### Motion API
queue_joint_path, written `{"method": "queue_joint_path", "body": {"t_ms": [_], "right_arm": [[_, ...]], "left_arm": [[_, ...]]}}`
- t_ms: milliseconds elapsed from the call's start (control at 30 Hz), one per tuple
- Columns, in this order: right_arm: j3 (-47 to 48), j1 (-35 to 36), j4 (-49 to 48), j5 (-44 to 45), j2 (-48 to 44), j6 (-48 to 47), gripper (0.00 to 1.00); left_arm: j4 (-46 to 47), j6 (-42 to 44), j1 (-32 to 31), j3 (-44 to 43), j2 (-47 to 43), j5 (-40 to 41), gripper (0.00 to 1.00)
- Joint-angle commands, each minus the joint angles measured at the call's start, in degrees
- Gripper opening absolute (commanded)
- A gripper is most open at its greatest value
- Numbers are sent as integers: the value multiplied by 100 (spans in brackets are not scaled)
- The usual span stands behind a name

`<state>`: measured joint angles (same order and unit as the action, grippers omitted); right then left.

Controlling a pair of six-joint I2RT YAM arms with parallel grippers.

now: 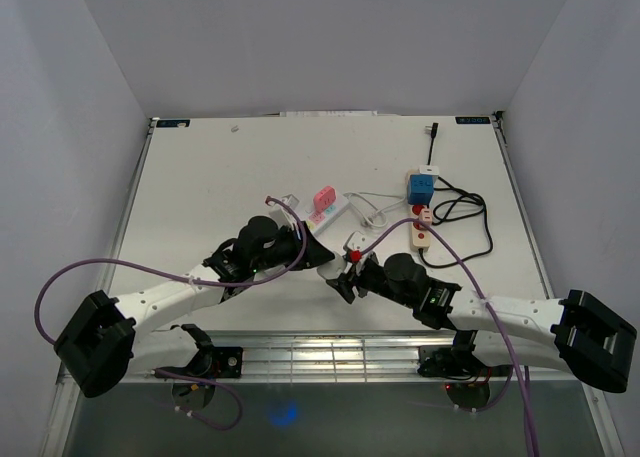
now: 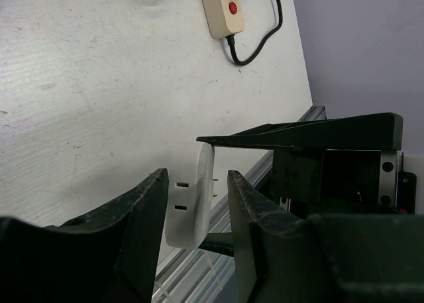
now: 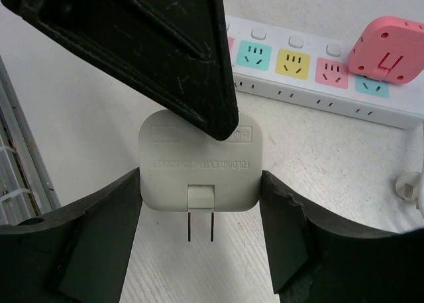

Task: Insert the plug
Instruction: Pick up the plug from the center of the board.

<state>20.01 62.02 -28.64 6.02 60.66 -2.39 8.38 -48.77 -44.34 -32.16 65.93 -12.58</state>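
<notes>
White tabletop (image 1: 210, 177), plain pale grey walls (image 1: 330, 37) on three sides, metal rail (image 1: 330, 353) at near edge

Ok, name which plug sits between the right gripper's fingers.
The white plug, two bare prongs showing; the pink plug rests on the power strip.

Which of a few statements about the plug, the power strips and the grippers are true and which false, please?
1. The right gripper grips the white flat two-prong plug by its sides. True.
2. The pink square adapter lies loose on the table. False: it sits on the white power strip with coloured sockets.
3. The left gripper straddles the plug as well. True.
4. The cream power strip with red buttons has a white cable. False: a black cable leaves it.
</notes>
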Motion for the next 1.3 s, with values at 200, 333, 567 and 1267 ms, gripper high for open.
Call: {"method": "queue_joint_path", "body": {"t_ms": [200, 333, 567, 1267], "right_arm": [[-32, 47, -414, 65, -125, -51, 52], [-94, 38, -467, 83, -204, -42, 51], [-129, 38, -511, 57, -248, -33, 51], [-58, 38, -396, 242, -334, 343, 95]], "left_arm": [[331, -1, 127, 131, 43, -640, 46], [313, 17, 162, 184, 69, -755, 53], [348, 43, 215, 263, 16, -878, 50], [-2362, 1763, 294, -1544, -11, 612, 0]]}}
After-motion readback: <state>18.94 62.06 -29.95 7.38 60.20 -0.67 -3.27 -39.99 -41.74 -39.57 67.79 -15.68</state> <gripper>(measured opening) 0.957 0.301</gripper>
